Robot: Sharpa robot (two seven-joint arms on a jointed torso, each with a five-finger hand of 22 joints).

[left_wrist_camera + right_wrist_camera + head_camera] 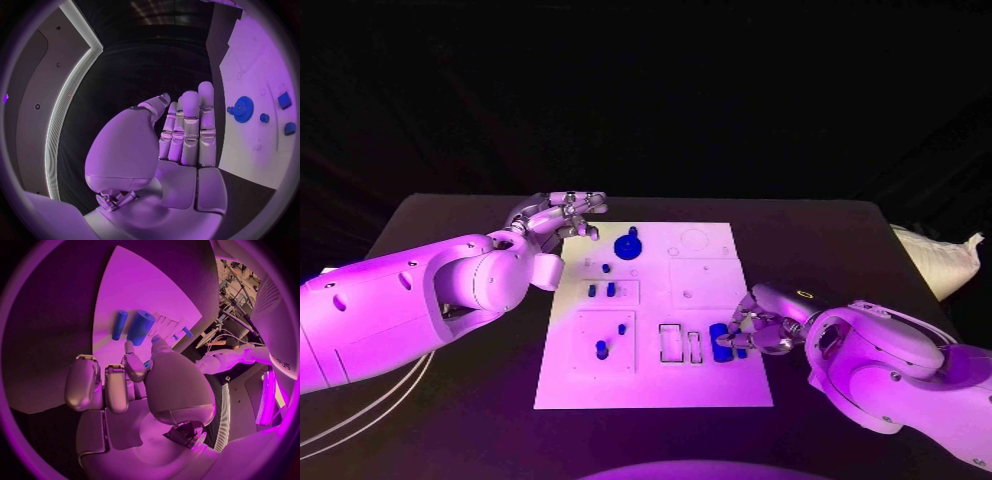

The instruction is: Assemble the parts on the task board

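Task board [711,385] lies mid-table. Left hand [563,214] is held at its far left corner, fingers straight, together, empty per the wrist view; blue gear [242,109] beside. Right hand [759,333] is curled by two blue cylinders [134,326]; its grip cannot be told.

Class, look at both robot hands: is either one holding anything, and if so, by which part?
The left hand holds nothing; its fingers are straight. The right hand sits beside the blue parts on the white board; whether it holds anything cannot be told.

A black table [459,215] stands before a black backdrop [646,90], a pale bag [942,258] at its edge.
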